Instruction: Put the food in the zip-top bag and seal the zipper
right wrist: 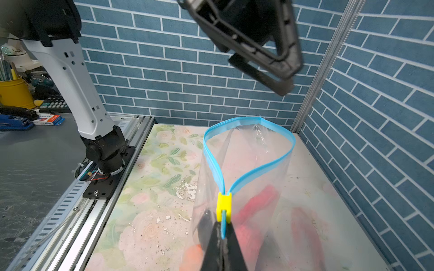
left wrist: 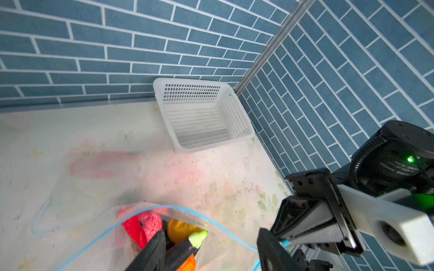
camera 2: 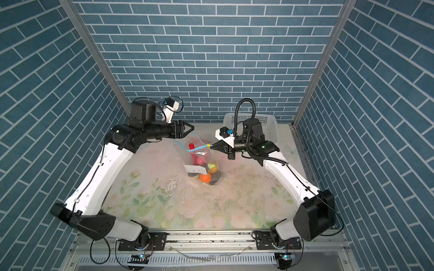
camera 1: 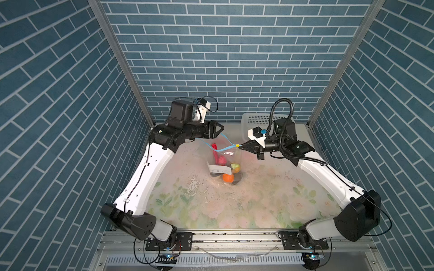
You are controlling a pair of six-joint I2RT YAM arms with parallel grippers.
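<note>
Zip-top bag (camera 1: 231, 157): clear, crinkly (blue-edged)

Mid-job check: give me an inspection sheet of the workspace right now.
Surface: floral mat, scuffed and speckled.
Job's things: bag held upright, food inside; zipper open in a loop, slider at one end.
Clutter: white basket in back corner, nothing seen inside.
Grippers: right gripper shut on zipper beside slider; left gripper open by zipper's other end.
Cables: black hose loops above right arm.
Surroundings: blue brick walls.

White arm shells (camera 1: 150, 169), black joints (camera 1: 359, 215), corrugated black hose (camera 1: 282, 99).
</note>
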